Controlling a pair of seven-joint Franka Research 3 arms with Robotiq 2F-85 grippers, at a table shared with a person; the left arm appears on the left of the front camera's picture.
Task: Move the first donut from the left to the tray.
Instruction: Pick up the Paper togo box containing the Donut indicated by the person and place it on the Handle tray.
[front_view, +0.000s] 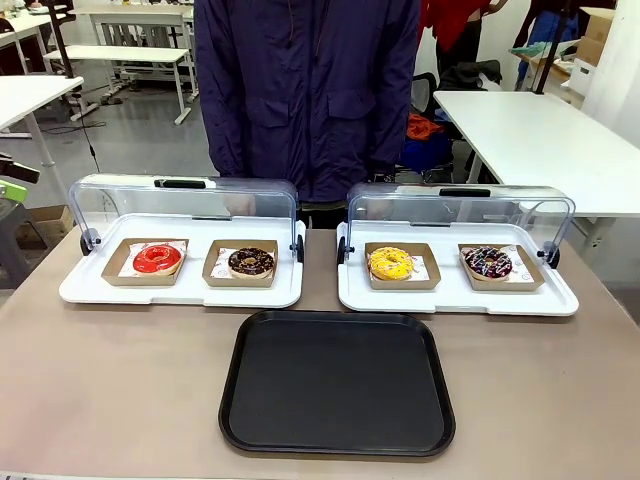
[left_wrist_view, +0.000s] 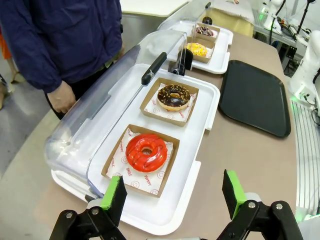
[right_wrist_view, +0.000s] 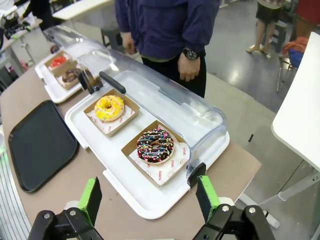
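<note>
**At the far left, red donut lies flat in its box; both jaws wide open**

Farthest left in the row of four, the red donut (front_view: 157, 259) (left_wrist_view: 146, 152) lies flat, hole up, in a small brown box (front_view: 118, 262) on white paper. Being a ring, it has no long axis and points no way. The box looks a little wider than deep from the front, its sides square with the left white tray (front_view: 180, 292) under it. The donut sits inside the box walls. A chocolate donut (front_view: 251, 262) in its own box is just beside it on the right, the two boxes apart.

Behind both boxes the clear lid (front_view: 185, 200) stands tipped back, so the white tray's top and near side are open. The person (front_view: 305, 90) stands at the far edge, between the two white trays.

The black tray (front_view: 337, 385) (left_wrist_view: 255, 97) lies flat on the surface (front_view: 120, 390), nearer the robot and to the donut's right, its floor bare. Its far edge lies close up against both white trays, and wide open surface lies on either side of it.

The left jaws stand wide apart, holding nothing, the left pads (left_wrist_view: 114, 192) hanging above the near end of the left white tray, short of the red donut. The right jaws are likewise spread wide and hold nothing, the right pads (right_wrist_view: 91, 197) above the end of the right white tray (right_wrist_view: 125, 187).
</note>
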